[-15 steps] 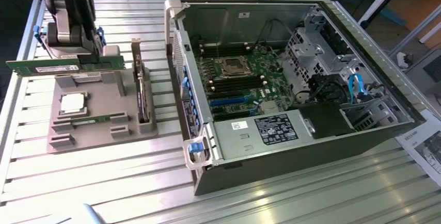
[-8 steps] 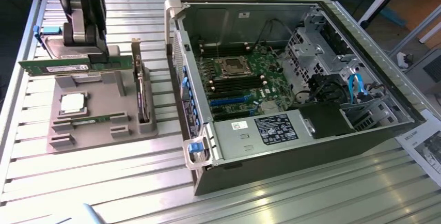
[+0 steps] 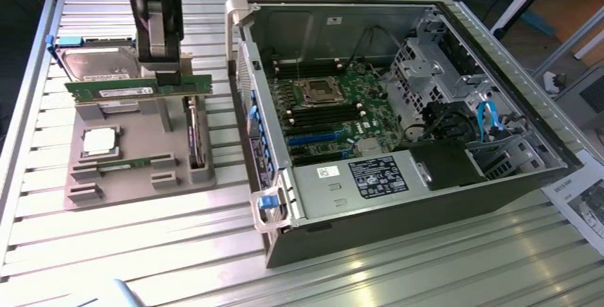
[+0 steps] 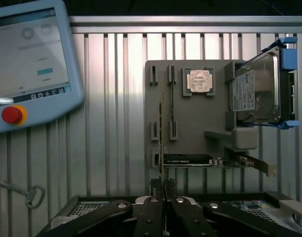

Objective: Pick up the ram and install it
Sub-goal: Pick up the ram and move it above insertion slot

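exterior view: gripper (image 3: 166, 75) jaws clamped on the ram (image 3: 132, 89), held level above the grey tray (image 3: 141, 187); pick-up judged done. wrist view: ram (image 4: 161, 133) edge-on between the nearly shut fingers (image 4: 150, 217). installing calls for alignment with a motherboard (image 3: 326, 112) slot.

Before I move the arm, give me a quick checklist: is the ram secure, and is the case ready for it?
1. Fingers shut on the ram: ok.
2. Ram lifted off the tray: ok, it hangs above the tray's supports.
3. Ram straight in the grip: ok, it runs edge-on between the fingers in the wrist view.
4. Case side open, board exposed: ok.
5. Slots empty and latches open: cannot tell.
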`<state>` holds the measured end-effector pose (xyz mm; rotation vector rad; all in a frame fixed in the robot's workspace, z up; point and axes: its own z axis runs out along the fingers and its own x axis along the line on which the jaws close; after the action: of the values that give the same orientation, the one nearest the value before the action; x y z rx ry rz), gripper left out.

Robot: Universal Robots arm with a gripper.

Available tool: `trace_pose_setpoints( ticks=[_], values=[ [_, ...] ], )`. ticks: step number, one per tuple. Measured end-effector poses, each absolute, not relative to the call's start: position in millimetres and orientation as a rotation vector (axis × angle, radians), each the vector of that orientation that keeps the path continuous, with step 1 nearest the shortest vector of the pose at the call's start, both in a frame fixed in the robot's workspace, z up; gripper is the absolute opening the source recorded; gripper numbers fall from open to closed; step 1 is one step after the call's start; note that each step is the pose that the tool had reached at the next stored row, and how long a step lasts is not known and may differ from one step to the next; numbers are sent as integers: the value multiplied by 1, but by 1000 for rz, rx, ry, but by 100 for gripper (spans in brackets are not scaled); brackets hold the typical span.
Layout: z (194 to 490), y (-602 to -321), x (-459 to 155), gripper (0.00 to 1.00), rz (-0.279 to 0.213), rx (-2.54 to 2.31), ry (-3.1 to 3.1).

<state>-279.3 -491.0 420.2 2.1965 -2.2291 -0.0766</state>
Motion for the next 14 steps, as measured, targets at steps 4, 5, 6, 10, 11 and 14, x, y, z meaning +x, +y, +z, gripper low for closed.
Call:
trace_pose_setpoints(
  ticks=[4,5,6,10,11,14],
  values=[
    [420,-492,-264,12,-77,2198,-2227],
    [420,-492,-260,12,-77,2199,-2227],
    [420,-492,-256,12,-77,2200,-2226],
    [420,-493,-241,12,-77,2201,-2224],
    [420,-493,-238,12,-77,2202,-2224],
    [420,-493,-226,12,-76,2204,-2222]
  ],
)
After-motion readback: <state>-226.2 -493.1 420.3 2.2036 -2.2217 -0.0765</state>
